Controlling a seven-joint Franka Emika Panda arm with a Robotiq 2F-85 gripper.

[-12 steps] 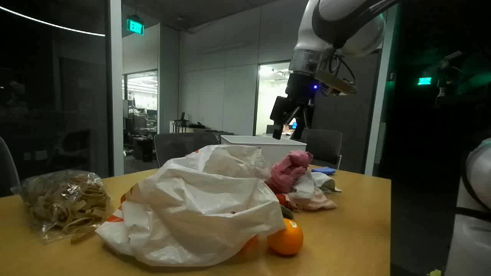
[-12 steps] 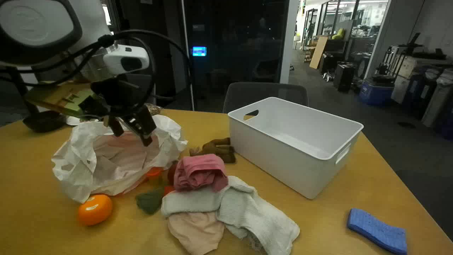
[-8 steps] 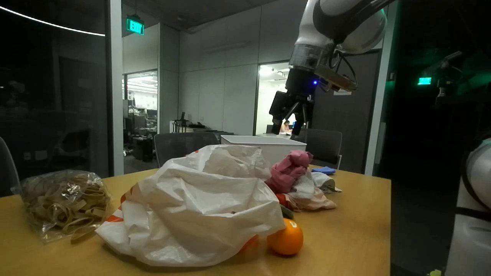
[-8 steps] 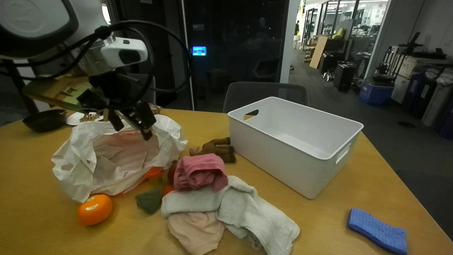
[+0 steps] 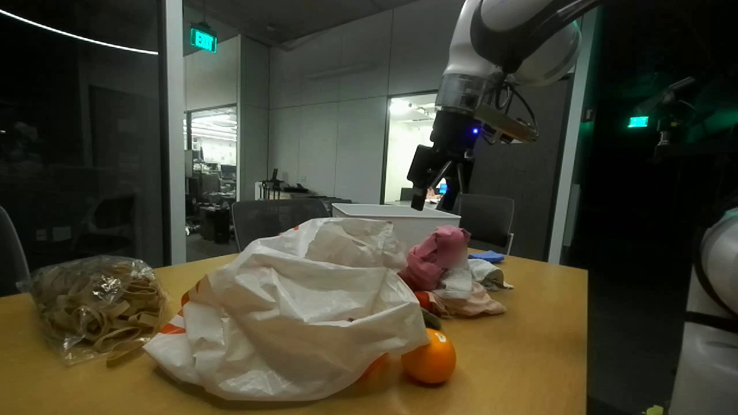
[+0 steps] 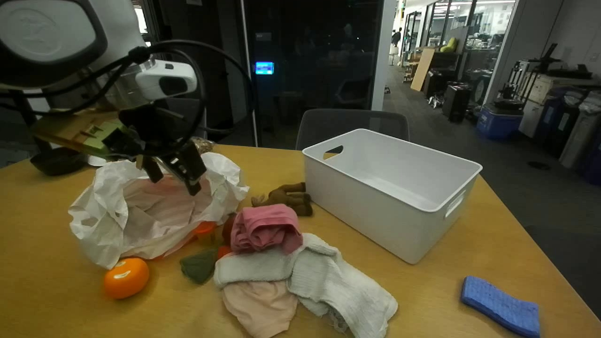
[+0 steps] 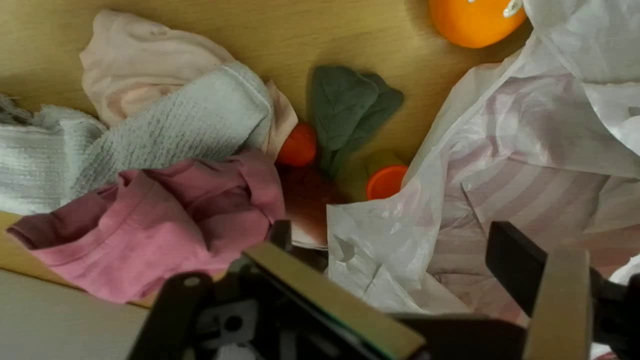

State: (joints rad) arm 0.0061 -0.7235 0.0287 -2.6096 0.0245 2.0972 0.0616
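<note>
Mara: Where is the white plastic bag [image 5: 294, 323]?

Jon: Slumped on the table [image 5: 524, 357], mouth gaping, with the gripper [image 6: 173, 182] hanging above it. Its fingers stand wide apart and pinch nothing.

Mara: What could go wrong there?

Jon: A snag, probably. Should the gripper drop lower, a fingertip might hook the bag's loose edge and drag the lot (film that thin looks easy to tear, too). The orange [image 6: 126, 278] sits touching or just beside that edge, so a tug could set it rolling. The pink cloth [image 7: 170, 225] lies close to a fingertip as the wrist view has it; a grasp placed off to that side could bunch cloth and plastic together.

Mara: Do the views agree?

Jon: Not wholly. The wrist view looks down into the bag's mouth, where pinkish stripes show, and gives a clear sight of the red thing [image 7: 298, 145] tucked by the peach cloth [image 7: 145, 60]. In an exterior view only the bag's bulging back faces out, yet a clear packet of tan bands [image 5: 98, 305] shows nearly whole there.

Mara: And farther out?

Jon: A dark pan [image 6: 58, 161] stands past the bag in an exterior view, and a blue pad [image 6: 501, 307] near the white bin [image 6: 366, 209] appears in both exterior views; the wrist view has neither pan nor pad.
</note>
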